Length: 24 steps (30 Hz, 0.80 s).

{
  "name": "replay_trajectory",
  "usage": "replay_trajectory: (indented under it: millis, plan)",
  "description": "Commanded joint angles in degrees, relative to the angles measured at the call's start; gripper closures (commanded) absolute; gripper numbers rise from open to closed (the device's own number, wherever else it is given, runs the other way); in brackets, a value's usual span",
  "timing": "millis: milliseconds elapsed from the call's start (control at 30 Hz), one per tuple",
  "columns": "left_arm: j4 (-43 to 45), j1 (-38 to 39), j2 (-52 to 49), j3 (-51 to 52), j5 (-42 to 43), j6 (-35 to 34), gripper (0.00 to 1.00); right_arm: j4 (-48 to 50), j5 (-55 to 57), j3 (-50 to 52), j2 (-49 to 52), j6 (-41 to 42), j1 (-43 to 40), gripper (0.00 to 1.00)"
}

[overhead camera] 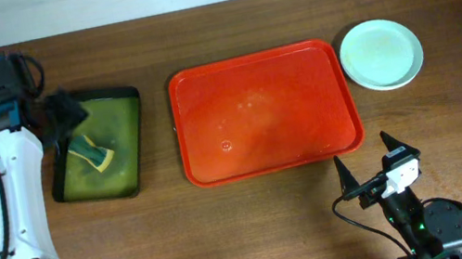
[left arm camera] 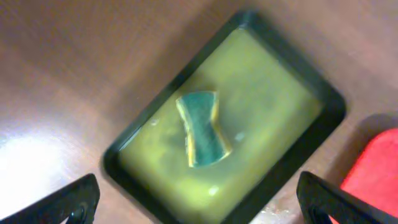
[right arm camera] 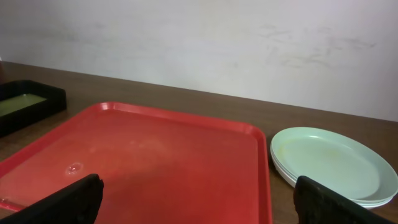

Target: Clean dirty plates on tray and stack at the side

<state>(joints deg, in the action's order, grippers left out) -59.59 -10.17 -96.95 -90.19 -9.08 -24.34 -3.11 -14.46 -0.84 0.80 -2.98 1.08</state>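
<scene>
**A:** From overhead, where are things?
**B:** The red tray (overhead camera: 266, 112) lies mid-counter (overhead camera: 257, 229). The plates (overhead camera: 380, 54) sit stacked on the counter just off its far right corner, a mint-green one on top. To the left lies a dark tray (overhead camera: 118, 129) holding a sponge (overhead camera: 92, 154), with the left pincer (overhead camera: 71, 117) hanging over it. The right pincer (overhead camera: 361, 148) is by the red tray's near right corner.
**A:** Left wrist?
**B:** Its fingers (left arm camera: 68, 202) stand wide apart, gripping nothing. The sponge lies in greenish liquid below.
**A:** Right wrist?
**B:** Spread apart too, empty. The red tray is ahead, the plates just beside its right edge, and the dark tray is far left.
</scene>
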Motion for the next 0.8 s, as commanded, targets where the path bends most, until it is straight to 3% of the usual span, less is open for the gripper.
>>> replay_trajectory:
  millis: [0, 100, 267, 433, 600, 700, 767]
  plan:
    - [-7.2, 0.0, 7.5, 3.1, -8.6, 5.2, 0.01, -0.1, 0.1, 0.5, -0.6, 0.3, -0.5, 0.02]
    - [-2.3, 0.0, 18.6, 15.5, -9.7, 8.2, 0.00, -0.1, 0.1, 0.5, -0.6, 0.3, -0.5, 0.02]
    - [19.3, 3.1, 55.7, 49.5, -8.7, 9.0, 0.01, -0.1, 0.1, 0.5, -0.6, 0.2, -0.5, 0.01]
    - [19.7, 3.0, 81.2, 57.7, -4.0, 9.0, 0.01, -0.1, 0.1, 0.5, -0.6, 0.2, -0.5, 0.02]
    - [26.8, 3.0, 88.7, 63.9, 1.5, 9.0, 0.01, -0.1, 0.1, 0.5, -0.6, 0.2, -0.5, 0.02]
    - [38.3, 3.1, 90.9, 70.1, 6.3, 10.0, 0.01, -0.1, 0.1, 0.5, -0.6, 0.3, -0.5, 0.02]
    - [50.2, 3.1, 93.1, 76.3, 13.8, 17.3, 0.01, -0.1, 0.1, 0.5, -0.6, 0.3, -0.5, 0.02]
